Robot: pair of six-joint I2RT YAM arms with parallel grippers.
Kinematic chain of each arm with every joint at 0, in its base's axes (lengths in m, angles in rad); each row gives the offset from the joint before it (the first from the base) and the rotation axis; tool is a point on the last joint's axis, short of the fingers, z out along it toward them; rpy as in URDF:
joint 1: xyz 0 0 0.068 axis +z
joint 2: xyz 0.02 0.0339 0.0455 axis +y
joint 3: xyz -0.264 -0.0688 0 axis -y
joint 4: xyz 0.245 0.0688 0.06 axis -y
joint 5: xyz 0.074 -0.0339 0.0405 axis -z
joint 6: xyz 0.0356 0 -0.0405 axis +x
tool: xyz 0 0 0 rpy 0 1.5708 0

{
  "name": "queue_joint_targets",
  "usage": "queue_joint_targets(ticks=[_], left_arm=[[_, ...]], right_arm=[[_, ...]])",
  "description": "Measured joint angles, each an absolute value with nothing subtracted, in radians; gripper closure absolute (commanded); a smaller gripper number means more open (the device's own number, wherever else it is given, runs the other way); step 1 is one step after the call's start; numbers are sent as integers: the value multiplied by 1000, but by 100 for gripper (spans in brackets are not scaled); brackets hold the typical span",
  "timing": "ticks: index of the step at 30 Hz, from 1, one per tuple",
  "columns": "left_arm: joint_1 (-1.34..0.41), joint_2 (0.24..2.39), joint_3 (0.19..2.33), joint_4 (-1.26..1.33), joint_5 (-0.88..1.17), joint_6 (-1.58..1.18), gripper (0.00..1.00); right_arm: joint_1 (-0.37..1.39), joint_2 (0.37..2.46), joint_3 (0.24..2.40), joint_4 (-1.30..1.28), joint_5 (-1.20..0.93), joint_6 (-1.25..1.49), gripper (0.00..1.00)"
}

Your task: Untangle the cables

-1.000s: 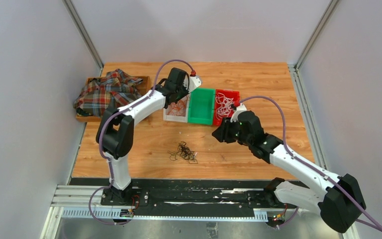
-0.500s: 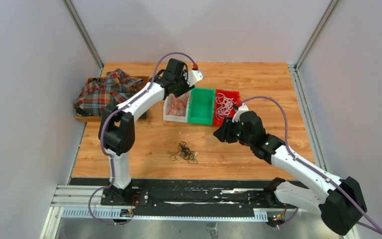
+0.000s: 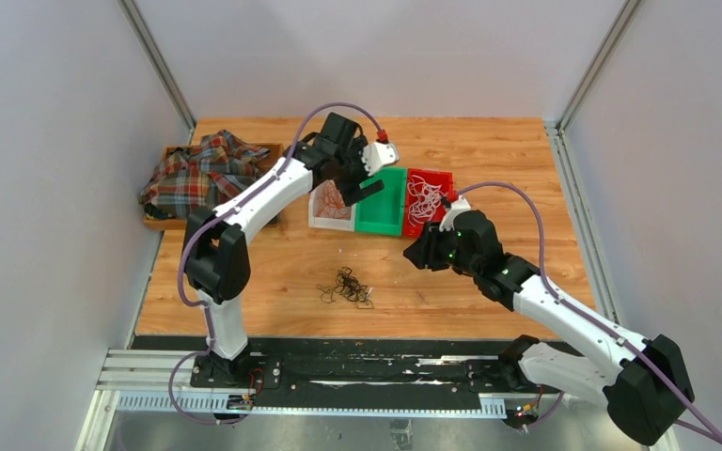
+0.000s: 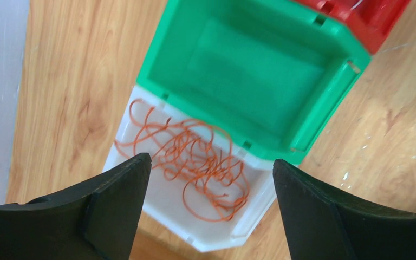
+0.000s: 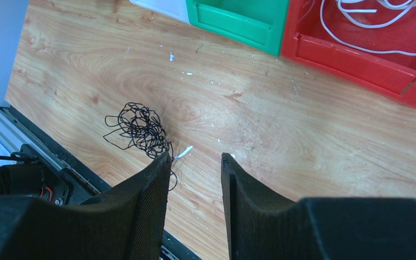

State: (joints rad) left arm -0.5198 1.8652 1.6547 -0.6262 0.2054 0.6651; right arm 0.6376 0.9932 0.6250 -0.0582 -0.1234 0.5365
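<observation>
A small heap of black cables (image 3: 346, 285) lies by itself on the wooden table (image 3: 273, 263), low in the middle of the top view. The right gripper (image 3: 415, 254) hangs just to the right of the heap, a bit farther back. In the right wrist view its jaws stand a little apart with only bare table between them, and the black heap is to their left.

Farther back, three bins sit side by side and touch. The red bin (image 3: 445, 183) on the right holds white cables (image 3: 423, 199). The green bin (image 3: 381, 207) is in the middle. The white bin (image 3: 331, 225) on the left holds orange cables (image 4: 195, 157). The left gripper (image 3: 355, 188) hangs over the white bin with its jaws spread wide and nothing in them.

At the upper left, a checked cloth (image 3: 197, 174) lies in a wooden tray (image 3: 268, 150).
</observation>
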Motion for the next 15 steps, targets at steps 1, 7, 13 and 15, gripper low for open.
queue_joint_targets(ticks=[1,7,13,15], left_arm=[[-535,1868,1655,-617,203,654,20],[-545,1925,1658,-566,127,648,32],[-504,1970,1648,-510,67,654,38],[-492,1970,1628,-481,54,655,38]], right_arm=[[638,995,625,-58,-124,537,61],[632,997,621,-57,-127,543,65],[632,995,606,-58,-127,552,71],[632,995,604,-57,-127,554,73]])
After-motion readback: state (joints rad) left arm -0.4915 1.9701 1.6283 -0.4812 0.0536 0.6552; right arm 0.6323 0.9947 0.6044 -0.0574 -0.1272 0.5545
